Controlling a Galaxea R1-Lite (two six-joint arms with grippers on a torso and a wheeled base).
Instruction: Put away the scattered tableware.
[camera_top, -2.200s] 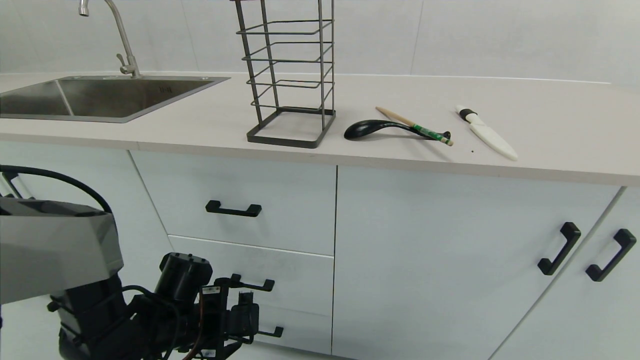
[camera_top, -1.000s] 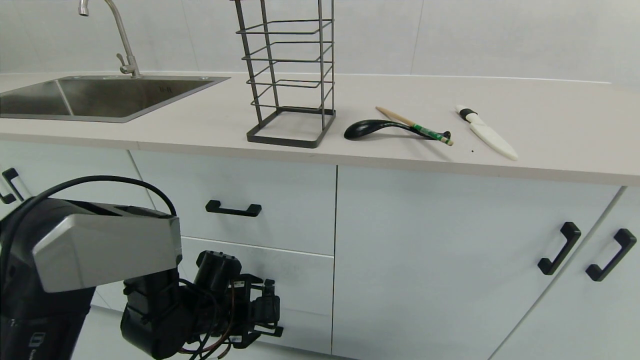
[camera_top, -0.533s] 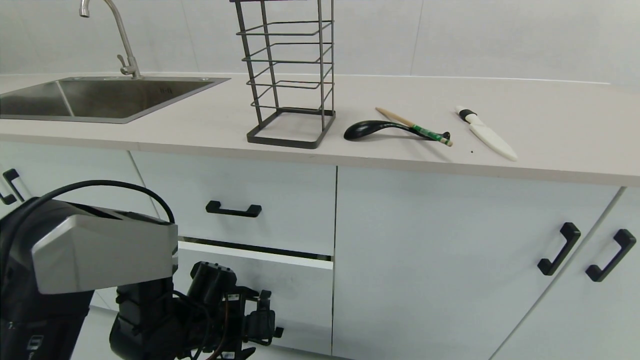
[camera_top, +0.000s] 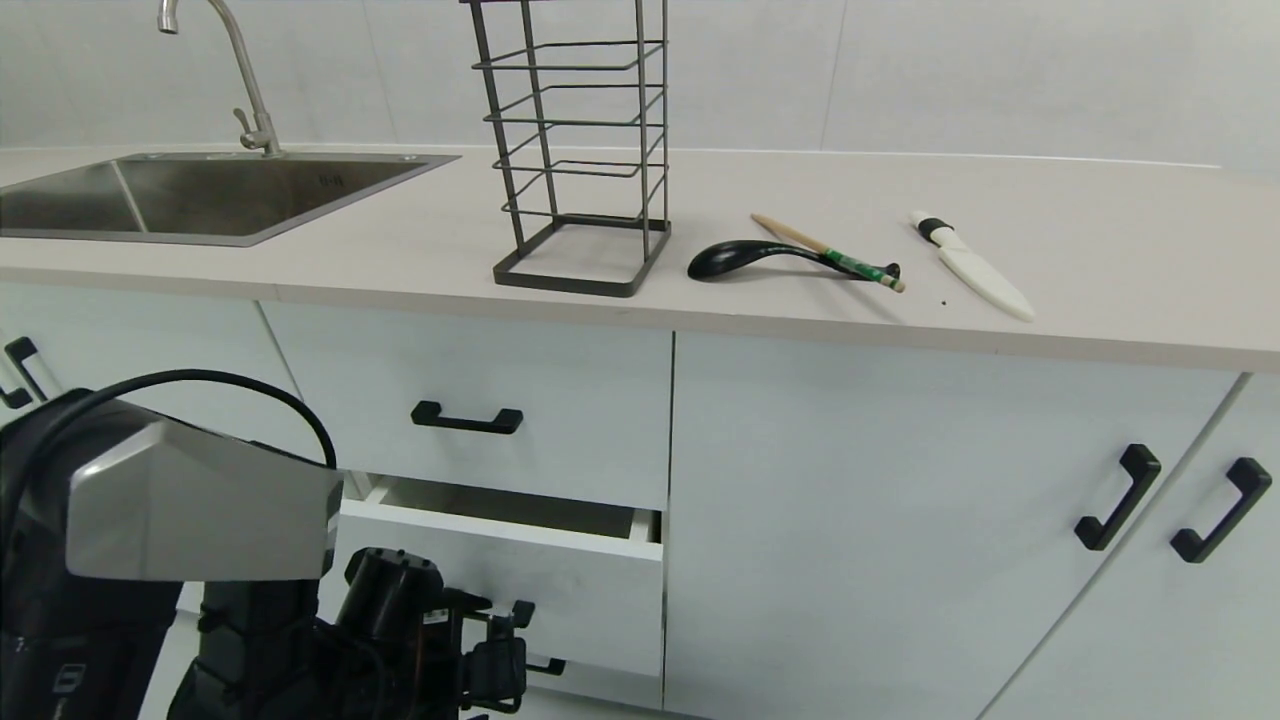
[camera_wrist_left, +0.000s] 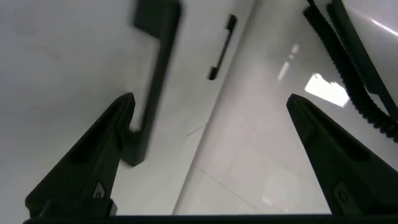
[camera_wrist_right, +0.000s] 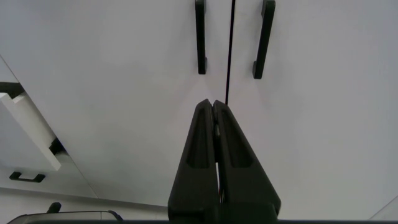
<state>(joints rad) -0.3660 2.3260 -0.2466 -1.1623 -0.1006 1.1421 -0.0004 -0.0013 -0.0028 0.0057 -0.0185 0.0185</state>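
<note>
Left claw (camera_wrist_left: 210, 102) gapes wide at the drawer handle (camera_wrist_left: 155, 81), seemingly hooking it with one finger. Right claw (camera_wrist_right: 216, 106) is pinched shut, empty. Below the rack (camera_top: 580, 150), the drawer (camera_top: 500, 570) stands partly out. Right of the rack on the desk (camera_top: 1100, 260), spoon (camera_top: 716, 262), chopstick (camera_top: 800, 236) and knife (camera_top: 975, 268) all await stowing.

We record a pale, matte countertop (camera_top: 400, 240) with a stainless steel sink (camera_top: 330, 180) set into its left end. A tall dark wire rack (camera_top: 565, 284) stands upright near the middle. To its right lie a black glossy spoon (camera_top: 730, 258), wooden chopsticks with a green band (camera_top: 800, 238) resting across the spoon's handle, and, apart from these, a white knife with a black-banded handle (camera_top: 975, 267).
</note>
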